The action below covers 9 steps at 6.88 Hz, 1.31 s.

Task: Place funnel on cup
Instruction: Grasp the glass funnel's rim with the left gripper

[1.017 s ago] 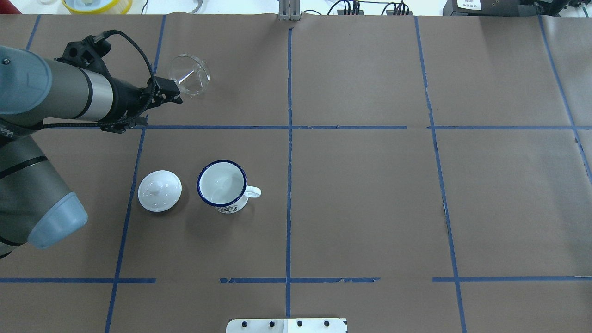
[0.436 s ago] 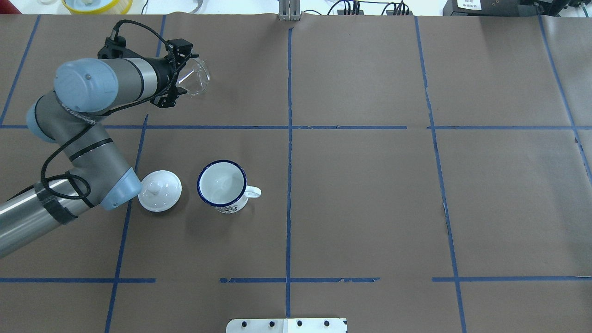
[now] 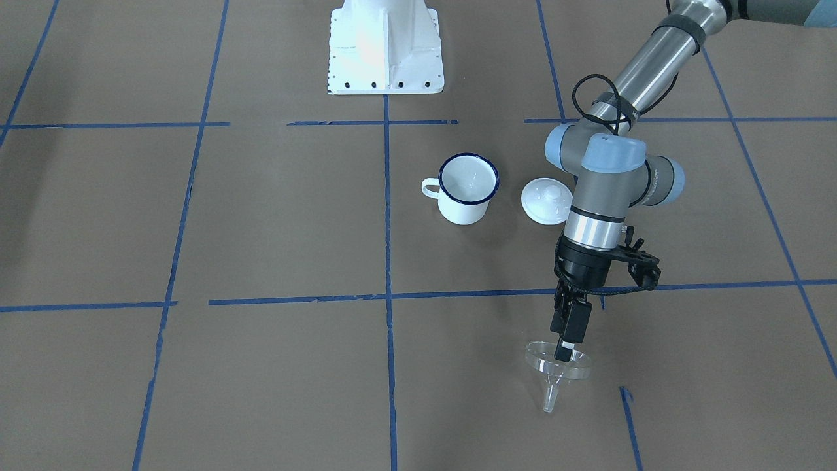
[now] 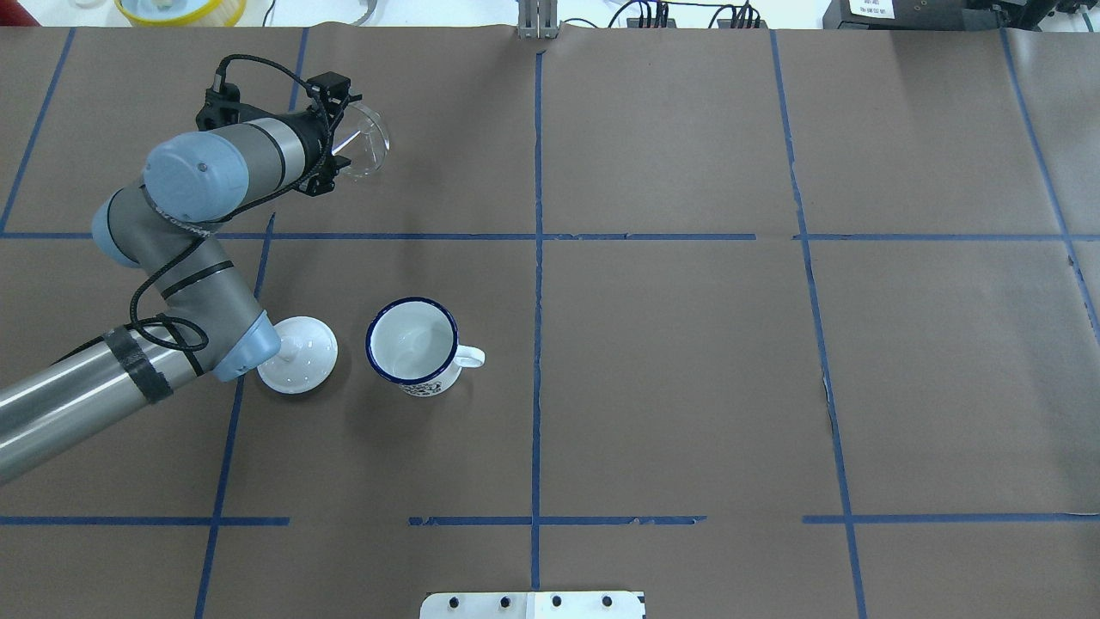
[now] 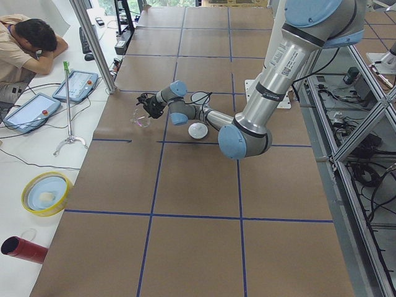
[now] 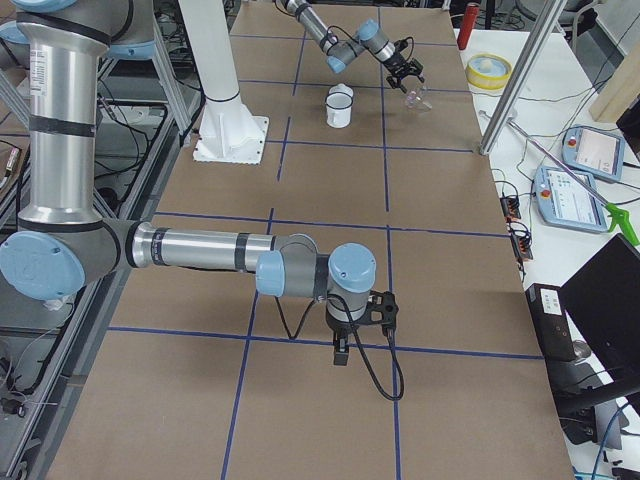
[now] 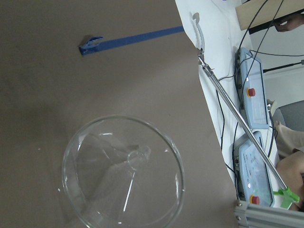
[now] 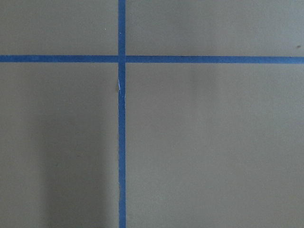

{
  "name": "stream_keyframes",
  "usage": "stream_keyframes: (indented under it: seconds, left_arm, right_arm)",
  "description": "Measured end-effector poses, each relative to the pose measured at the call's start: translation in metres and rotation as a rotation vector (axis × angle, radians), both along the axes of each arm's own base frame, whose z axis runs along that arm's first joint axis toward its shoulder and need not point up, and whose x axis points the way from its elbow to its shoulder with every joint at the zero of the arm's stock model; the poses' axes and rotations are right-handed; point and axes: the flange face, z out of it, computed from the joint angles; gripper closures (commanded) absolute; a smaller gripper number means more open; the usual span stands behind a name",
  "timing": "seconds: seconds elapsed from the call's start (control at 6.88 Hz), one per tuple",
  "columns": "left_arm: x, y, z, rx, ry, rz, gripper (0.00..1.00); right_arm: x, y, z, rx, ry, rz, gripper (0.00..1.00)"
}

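The clear funnel (image 3: 553, 374) lies tilted on the brown paper at the far left of the table, spout slanting to the paper. It also shows in the overhead view (image 4: 371, 142) and large in the left wrist view (image 7: 123, 171). My left gripper (image 3: 563, 353) points down with its fingertips at the funnel's rim; they are open and do not grip it. The white mug with the blue rim (image 4: 411, 340) stands upright and empty nearer the base, handle to the right. My right gripper (image 6: 341, 355) hangs over bare paper far from both; it is open and empty.
A round white knobbed lid (image 4: 302, 363) lies just left of the mug, partly under my left elbow. The table's far edge and a metal rod (image 7: 228, 104) are close beyond the funnel. A yellow bowl (image 4: 180, 9) sits off the paper.
My left arm has come down to the funnel from higher up. The funnel and mug have stayed put.
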Motion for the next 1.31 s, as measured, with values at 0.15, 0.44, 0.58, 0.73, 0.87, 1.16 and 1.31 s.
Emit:
stream_keyframes:
  seconds: [0.15,0.44,0.58,0.73,0.87,1.16,1.31]
  left_arm:
    - [0.000,-0.005,0.004,-0.007,0.016,-0.020,0.02]
    - [-0.005,-0.015,0.005,-0.007,0.025,-0.045,0.25]
    - [-0.005,-0.019,0.003,-0.006,0.027,-0.049,0.30]
    - [-0.003,-0.022,0.002,-0.006,0.027,-0.051,0.30]
    - [-0.002,-0.024,0.001,-0.007,0.025,-0.052,0.30]
    - [0.001,-0.027,-0.001,-0.006,0.027,-0.052,0.98]
    - [0.001,-0.027,-0.001,-0.003,0.028,-0.050,1.00]
  right_arm:
    - [0.000,0.000,0.000,0.000,0.000,0.000,0.00]
    - [0.000,0.000,0.000,0.000,0.000,0.000,0.00]
    - [0.000,0.000,0.000,-0.001,0.000,0.000,0.00]
    - [0.000,0.000,0.001,-0.001,0.000,0.000,0.00]
    - [0.000,0.000,0.000,-0.001,0.000,0.000,0.00]
    - [0.000,0.000,0.000,0.000,0.000,0.000,0.00]
    - [0.000,0.000,0.000,0.000,0.000,0.000,0.00]
